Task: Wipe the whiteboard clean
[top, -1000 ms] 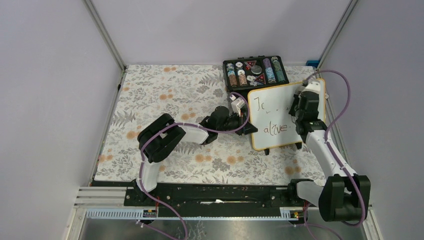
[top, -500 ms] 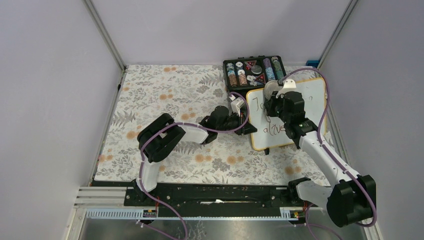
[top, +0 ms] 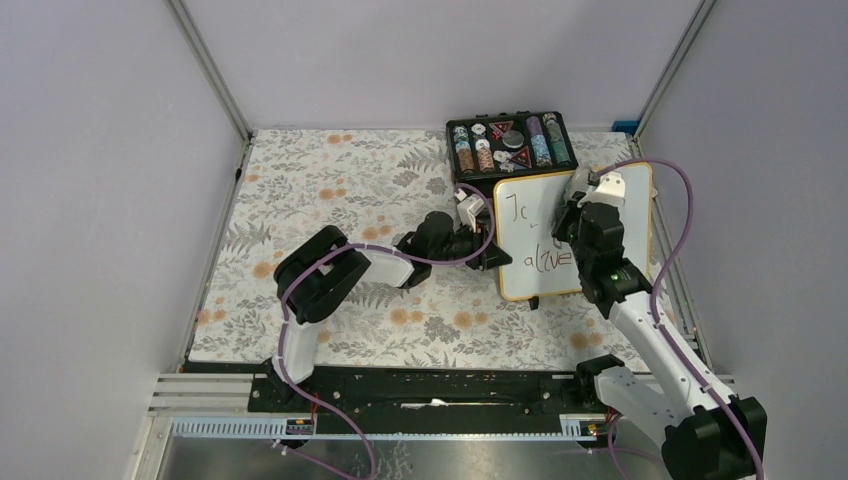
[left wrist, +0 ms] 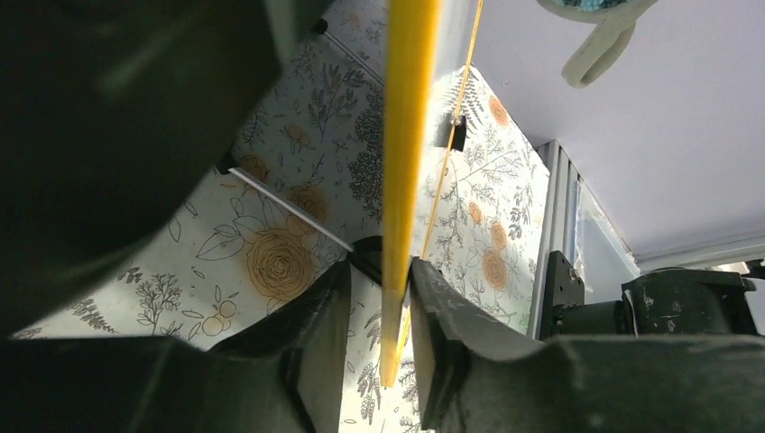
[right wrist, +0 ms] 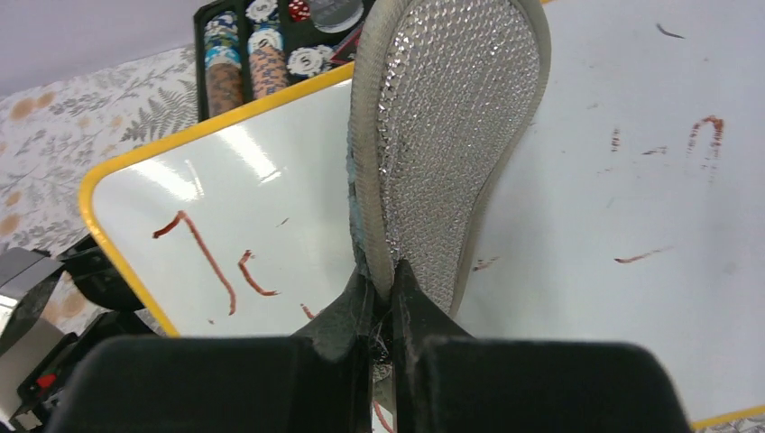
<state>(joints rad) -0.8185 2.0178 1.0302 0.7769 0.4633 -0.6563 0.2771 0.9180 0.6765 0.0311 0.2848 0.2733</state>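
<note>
Logged whiteboard (top: 530, 283) at far right of tabletop (top: 330, 190), beside chip case (top: 510, 140). Noted left pincer (left wrist: 397, 307) slightly open around its yellow frame, right pincer (right wrist: 388, 289) clamped on mesh pad (right wrist: 447, 135) over mid-board. Saw red strokes (right wrist: 203, 257) left of pad. Judged advisable: pad flat, even pressure, leftward sweeps over strokes, firm frame hold against sliding.
</note>
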